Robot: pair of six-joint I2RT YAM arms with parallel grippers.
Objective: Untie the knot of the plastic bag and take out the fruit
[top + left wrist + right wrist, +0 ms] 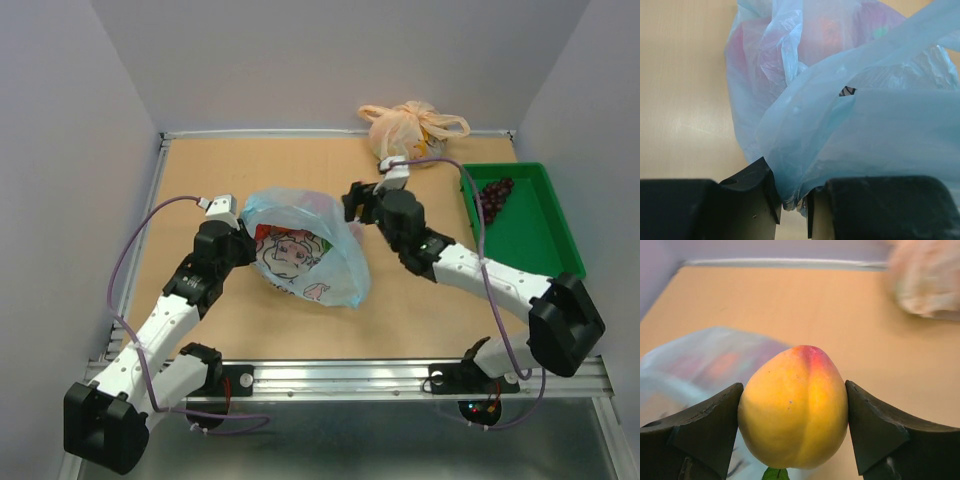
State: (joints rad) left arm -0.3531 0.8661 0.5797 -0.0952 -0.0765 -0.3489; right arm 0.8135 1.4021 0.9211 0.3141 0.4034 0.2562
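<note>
The light blue plastic bag [305, 250] with its cartoon face print lies mid-table, and no knot shows in any view. My left gripper [238, 228] sits at the bag's left side, shut on a fold of the blue plastic [792, 202]. Blurred pink and red fruit [825, 35] shows through the film. My right gripper [353, 204] hovers at the bag's upper right edge, shut on a yellow-orange peach [792, 405] with a red tip. The peach fills the gap between the two black fingers [705, 425].
A green tray [540, 235] at the right holds a dark purple grape bunch [497, 195]. A tied peach-orange bag [405, 128] sits at the back edge, just behind my right wrist. Side walls close in the table.
</note>
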